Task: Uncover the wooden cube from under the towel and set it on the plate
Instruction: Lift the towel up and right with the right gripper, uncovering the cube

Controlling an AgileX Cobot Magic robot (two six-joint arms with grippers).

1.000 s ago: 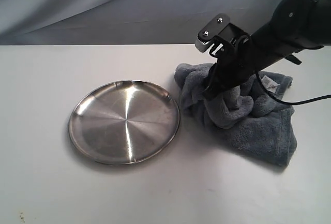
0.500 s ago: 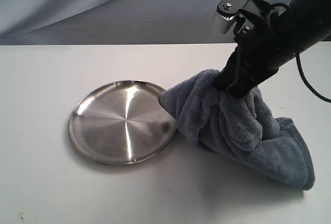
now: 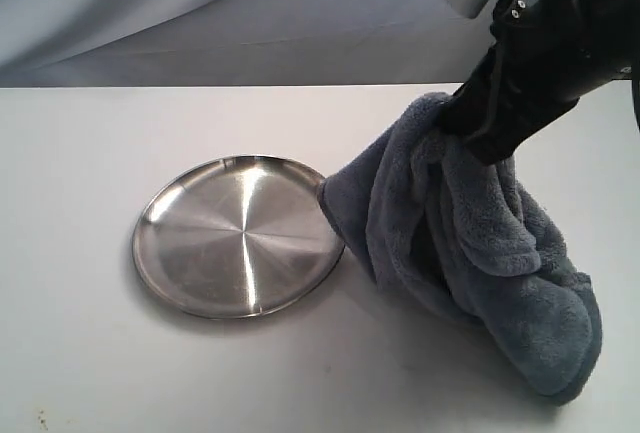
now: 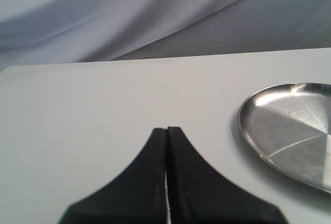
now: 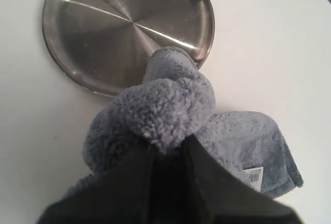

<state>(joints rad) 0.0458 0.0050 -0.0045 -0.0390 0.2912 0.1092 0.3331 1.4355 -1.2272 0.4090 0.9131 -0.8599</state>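
Observation:
My right gripper (image 3: 478,138) is shut on a bunched fold of the blue-grey towel (image 3: 470,243) and holds it up off the table, right of the plate (image 3: 240,234). The cloth hangs down in thick folds, its lower end resting on the table. In the right wrist view the towel (image 5: 170,107) bulges out past my gripper (image 5: 169,144), its white label (image 5: 254,175) showing, and one corner overlaps the plate's (image 5: 103,22) rim. The wooden cube is hidden. My left gripper (image 4: 166,129) is shut on nothing, above bare table beside the plate (image 4: 289,131).
A white tabletop (image 3: 90,353) carries everything. A grey draped backdrop (image 3: 200,13) closes off the far side.
My right gripper has risen and moved right with the towel, pulling the heap up into a tall hanging drape. The plate has stayed put.

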